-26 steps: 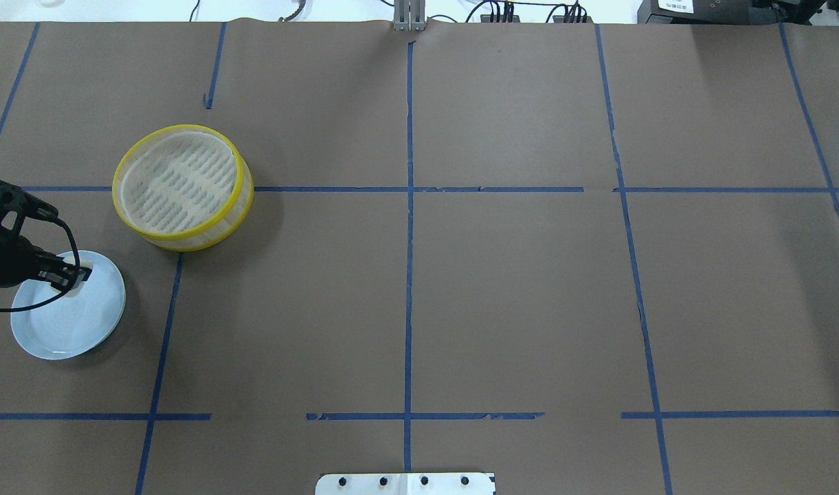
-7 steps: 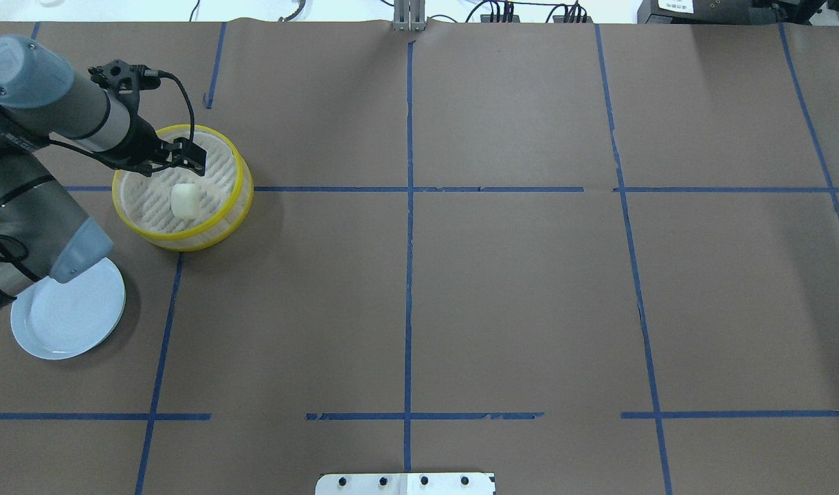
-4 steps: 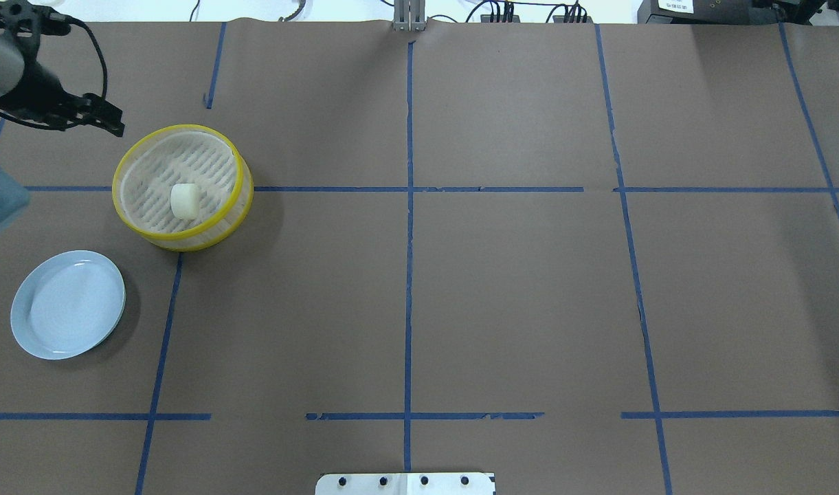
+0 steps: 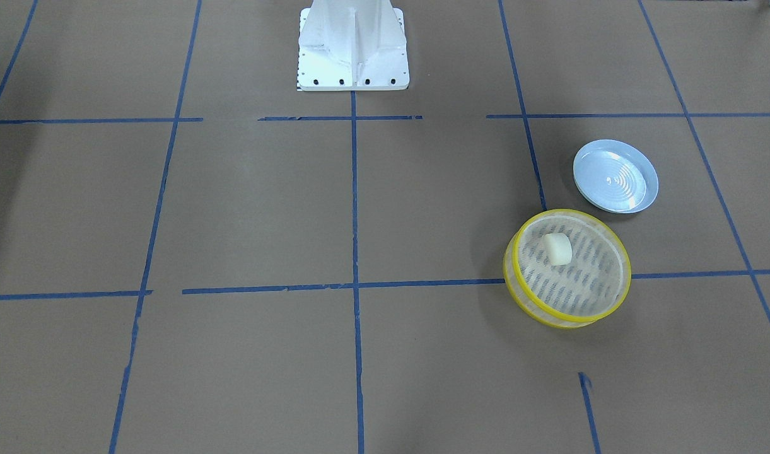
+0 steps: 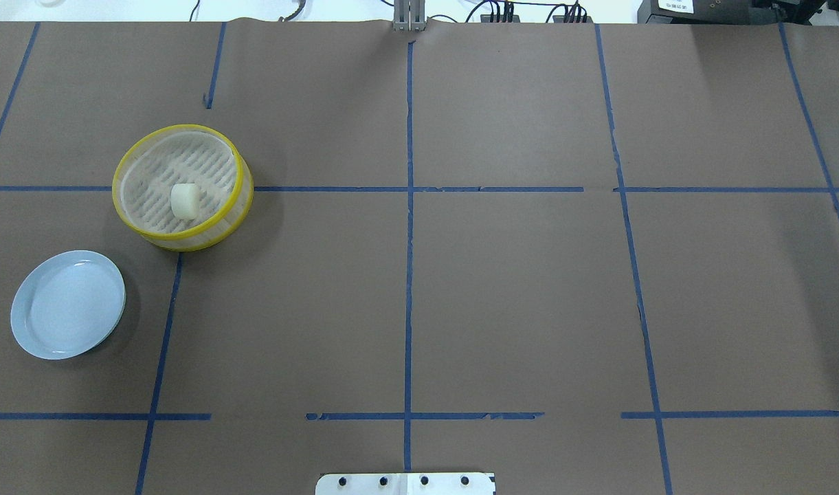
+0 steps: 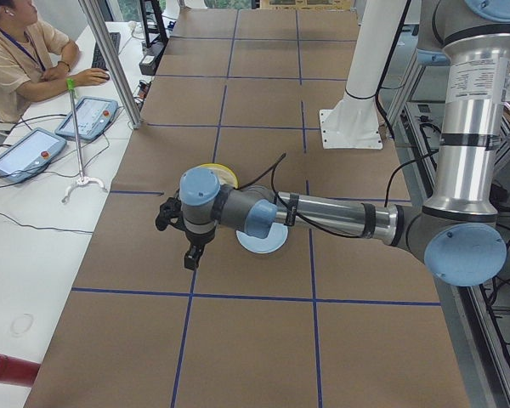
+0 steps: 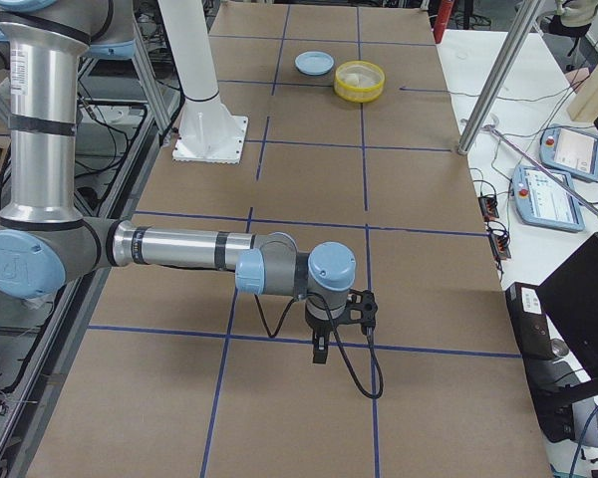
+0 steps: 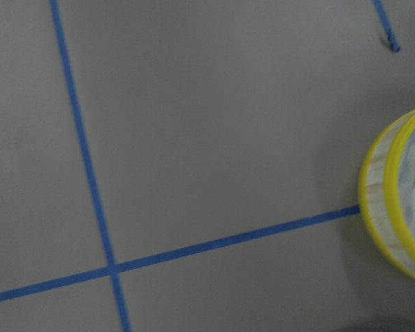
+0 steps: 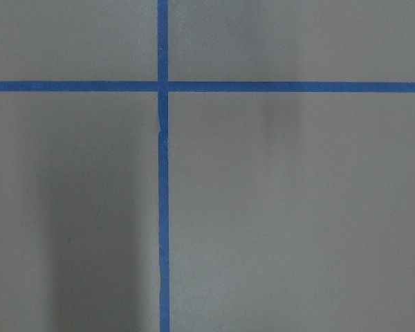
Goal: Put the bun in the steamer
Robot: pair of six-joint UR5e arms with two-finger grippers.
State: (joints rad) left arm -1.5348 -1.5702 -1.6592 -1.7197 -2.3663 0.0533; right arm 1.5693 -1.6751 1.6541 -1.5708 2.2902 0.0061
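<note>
Left gripper [image 6: 189, 255] off bun [image 5: 184, 201] (jaws open)

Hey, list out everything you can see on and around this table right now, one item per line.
bun: one, cream-white, inside the steamer on its slats
steamer: one, yellow rims, pale sides, on the robot's left
plate: one, pale blue, beside the steamer, apart, nearer the robot
table: one, brown paper, blue tape grid
operator: one, beige shirt, seated at a side desk
pedestal: one, white, table's robot edge
left gripper: one, black, near the steamer, open
right gripper: one, black, far from the steamer, open
</note>
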